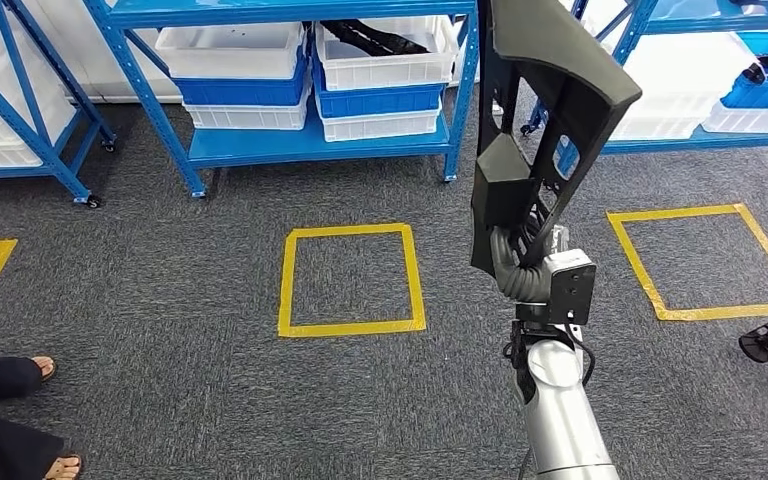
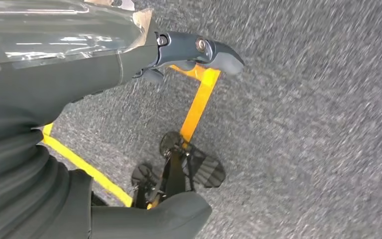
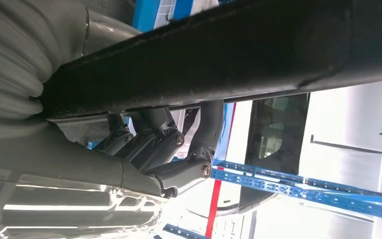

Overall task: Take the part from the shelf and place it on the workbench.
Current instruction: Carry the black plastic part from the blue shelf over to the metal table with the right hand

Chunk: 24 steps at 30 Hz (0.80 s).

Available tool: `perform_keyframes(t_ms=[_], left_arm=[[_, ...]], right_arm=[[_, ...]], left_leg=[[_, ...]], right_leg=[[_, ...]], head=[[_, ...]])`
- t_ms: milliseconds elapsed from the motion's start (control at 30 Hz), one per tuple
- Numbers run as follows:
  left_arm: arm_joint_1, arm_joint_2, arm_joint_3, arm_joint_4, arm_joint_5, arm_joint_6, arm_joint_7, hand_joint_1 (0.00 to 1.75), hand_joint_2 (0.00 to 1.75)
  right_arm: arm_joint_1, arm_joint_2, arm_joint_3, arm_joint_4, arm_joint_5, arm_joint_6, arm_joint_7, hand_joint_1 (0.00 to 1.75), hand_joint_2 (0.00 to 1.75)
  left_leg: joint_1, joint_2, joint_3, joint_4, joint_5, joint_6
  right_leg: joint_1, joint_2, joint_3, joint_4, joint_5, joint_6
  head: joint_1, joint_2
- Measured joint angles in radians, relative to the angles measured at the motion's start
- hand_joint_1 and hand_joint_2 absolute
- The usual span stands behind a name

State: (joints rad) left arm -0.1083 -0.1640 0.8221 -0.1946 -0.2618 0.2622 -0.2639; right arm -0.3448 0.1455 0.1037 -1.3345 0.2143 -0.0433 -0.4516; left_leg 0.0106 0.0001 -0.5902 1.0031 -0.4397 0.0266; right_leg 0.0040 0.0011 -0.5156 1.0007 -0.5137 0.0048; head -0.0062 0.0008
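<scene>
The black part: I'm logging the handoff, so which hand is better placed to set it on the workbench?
Right. The right hand already grips the black part and holds it upright before the shelf. The left hand hangs over the carpet holding nothing.

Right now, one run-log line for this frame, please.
right hand: holds black part, raised | left hand: holds nothing, fingers over carpet | workbench: unseen | placement: pending

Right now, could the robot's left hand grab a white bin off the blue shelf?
Probably not. The left hand hangs low over the carpet, and the white bin on the blue shelf sits well ahead across open floor.
</scene>
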Motion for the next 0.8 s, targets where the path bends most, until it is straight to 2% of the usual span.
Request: perform_keyframes(t_ms=[100, 133, 267, 400, 467, 533, 567, 600, 667, 700, 733, 767, 800], left_arm=[[-0.001, -0.001, 0.007, 0.000, 0.003, 0.000, -0.001, 0.00, 1.75], [-0.001, -0.002, 0.009, 0.000, 0.004, 0.000, -0.001, 0.00, 1.75], [0.000, -0.003, 0.011, 0.000, 0.008, 0.000, -0.002, 0.00, 1.75], [0.000, -0.003, 0.018, 0.000, 0.012, 0.002, -0.002, 0.00, 1.75], [0.000, -0.003, 0.024, 0.000, 0.013, 0.001, -0.003, 0.00, 1.75], [-0.001, -0.005, 0.026, 0.000, 0.013, 0.001, -0.004, 0.00, 1.75], [-0.002, -0.006, 0.027, 0.000, 0.014, 0.001, -0.005, 0.00, 1.75], [-0.002, -0.006, 0.028, 0.000, 0.014, 0.001, -0.006, 0.00, 1.75], [-0.002, -0.008, 0.031, 0.000, 0.014, 0.002, -0.008, 0.00, 1.75], [-0.002, -0.008, 0.032, 0.000, 0.014, 0.002, -0.008, 0.00, 1.75], [-0.001, -0.009, 0.034, 0.000, 0.014, 0.002, -0.009, 0.00, 1.75], [-0.001, -0.009, 0.035, 0.000, 0.014, 0.002, -0.010, 0.00, 1.75], [-0.001, -0.010, 0.035, 0.000, 0.014, 0.002, -0.010, 0.00, 1.75]], right_arm=[[-0.011, -0.007, -0.008, 0.000, -0.008, 0.012, -0.009, 1.75, 1.75], [-0.012, -0.009, -0.010, 0.001, -0.011, 0.016, -0.011, 1.75, 1.75], [-0.014, -0.013, -0.015, 0.006, -0.016, 0.019, -0.014, 1.75, 1.75], [-0.019, -0.014, -0.016, 0.011, -0.022, 0.025, -0.014, 1.75, 1.75], [-0.026, -0.012, -0.016, 0.013, -0.033, 0.036, -0.013, 1.75, 1.75], [-0.035, -0.009, -0.017, 0.014, -0.043, 0.045, -0.012, 1.75, 1.75], [-0.040, -0.009, -0.017, 0.015, -0.045, 0.048, -0.012, 1.75, 1.75], [-0.044, -0.009, -0.019, 0.016, -0.047, 0.050, -0.012, 1.75, 1.75], [-0.047, -0.009, -0.021, 0.021, -0.048, 0.052, -0.012, 1.75, 1.75], [-0.045, -0.009, -0.023, 0.024, -0.048, 0.052, -0.012, 1.75, 1.75], [-0.044, -0.009, -0.024, 0.028, -0.048, 0.052, -0.012, 1.75, 1.75], [-0.043, -0.009, -0.025, 0.031, -0.048, 0.052, -0.012, 1.75, 1.75], [-0.043, -0.010, -0.026, 0.033, -0.048, 0.052, -0.012, 1.75, 1.75]], left_leg=[[-0.012, -0.003, -0.004, 0.003, -0.003, -0.006], [-0.015, -0.003, -0.006, 0.006, -0.004, -0.004], [-0.018, -0.003, -0.010, 0.007, -0.001, 0.003], [-0.021, -0.003, -0.012, 0.008, 0.001, 0.006], [-0.022, -0.003, -0.012, 0.007, 0.003, 0.013], [-0.015, 0.000, -0.006, -0.009, 0.012, 0.023], [-0.009, 0.003, -0.002, -0.019, 0.018, 0.027], [-0.005, 0.005, 0.000, -0.026, 0.022, 0.029], [-0.003, 0.008, -0.002, -0.027, 0.024, 0.030], [-0.002, 0.008, -0.003, -0.027, 0.025, 0.029], [-0.001, 0.008, -0.003, -0.026, 0.026, 0.026], [0.002, 0.008, -0.004, -0.025, 0.026, 0.022], [0.005, 0.008, -0.005, -0.022, 0.026, 0.016]], right_leg=[[-0.001, 0.000, 0.000, -0.011, 0.005, 0.004], [-0.002, -0.001, 0.000, -0.012, -0.001, 0.001], [-0.004, 0.000, 0.001, -0.012, 0.005, 0.009], [-0.005, 0.000, 0.001, -0.011, 0.007, 0.012], [-0.011, 0.000, 0.002, -0.018, 0.012, 0.020], [-0.014, 0.000, -0.001, -0.017, 0.009, 0.028], [-0.013, 0.000, -0.011, 0.003, -0.004, 0.027], [-0.014, 0.000, -0.033, 0.046, -0.026, 0.024], [-0.019, 0.000, -0.097, 0.181, -0.079, 0.022], [-0.022, 0.000, -0.124, 0.237, -0.095, 0.025], [-0.027, 0.000, -0.137, 0.262, -0.097, 0.032], [-0.033, 0.000, -0.128, 0.240, -0.080, 0.044], [-0.039, -0.001, -0.099, 0.181, -0.050, 0.057]], head=[[0.003, 0.000], [0.002, 0.000], [0.003, 0.000], [0.003, 0.000], [0.002, 0.000], [0.001, 0.000], [0.002, 0.000], [0.003, 0.000], [0.004, 0.000], [0.004, 0.000], [0.004, 0.000], [0.004, 0.000], [0.004, 0.000]])
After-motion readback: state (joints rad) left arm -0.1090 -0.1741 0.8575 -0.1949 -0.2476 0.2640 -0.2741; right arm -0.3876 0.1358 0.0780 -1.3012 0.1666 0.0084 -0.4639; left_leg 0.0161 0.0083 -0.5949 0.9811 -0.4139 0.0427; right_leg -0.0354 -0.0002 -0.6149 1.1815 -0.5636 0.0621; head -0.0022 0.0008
